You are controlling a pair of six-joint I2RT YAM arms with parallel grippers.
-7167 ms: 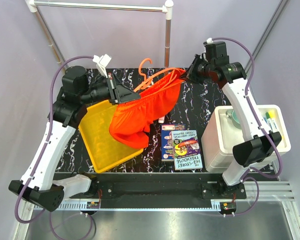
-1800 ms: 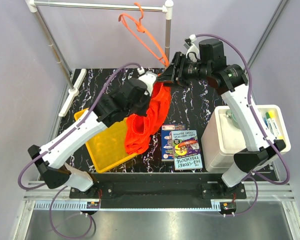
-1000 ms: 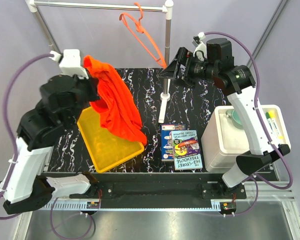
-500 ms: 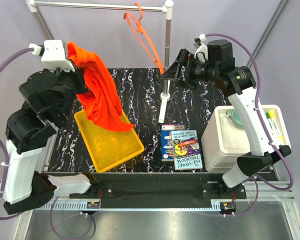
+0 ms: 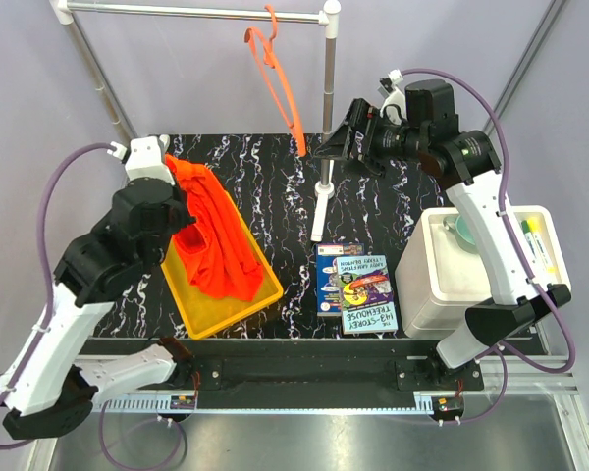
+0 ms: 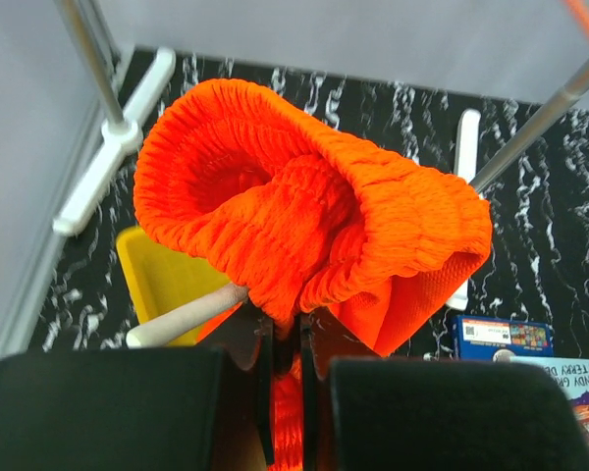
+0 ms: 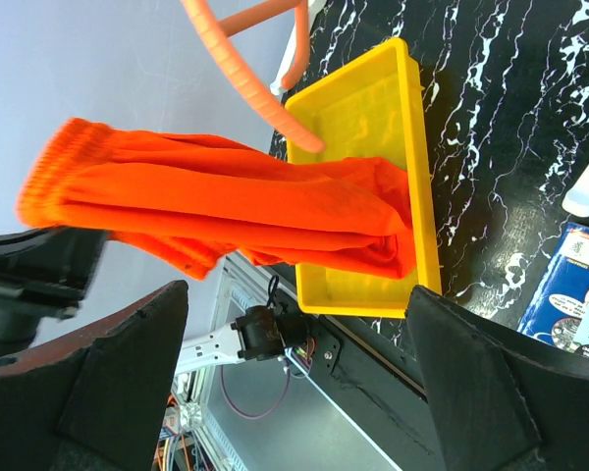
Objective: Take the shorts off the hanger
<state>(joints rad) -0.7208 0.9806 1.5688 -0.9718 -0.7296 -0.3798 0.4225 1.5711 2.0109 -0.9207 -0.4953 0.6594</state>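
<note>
Orange-red shorts (image 5: 216, 240) are off the hanger (image 5: 280, 83) by the look of it. They dangle from the left claw (image 6: 287, 339), which is pinched tight on a bunched fold of the fabric, and the bottom end is slumped into the yellow tray (image 5: 265, 294) on the tabletop (image 5: 373, 206). The hanger hangs bare by its hook on the grey rail (image 5: 191, 12), well apart from the cloth. The right claw (image 7: 296, 289) is spread wide with nothing in it, up near the upright post (image 5: 328, 98). So I reckon only the put-down is left. I'd lower the left arm until most of the cloth is piled in the tray and then let go, since floppy stuff dropped from up high likes to flop over the rim. Leave the right arm parked where it is.
</note>
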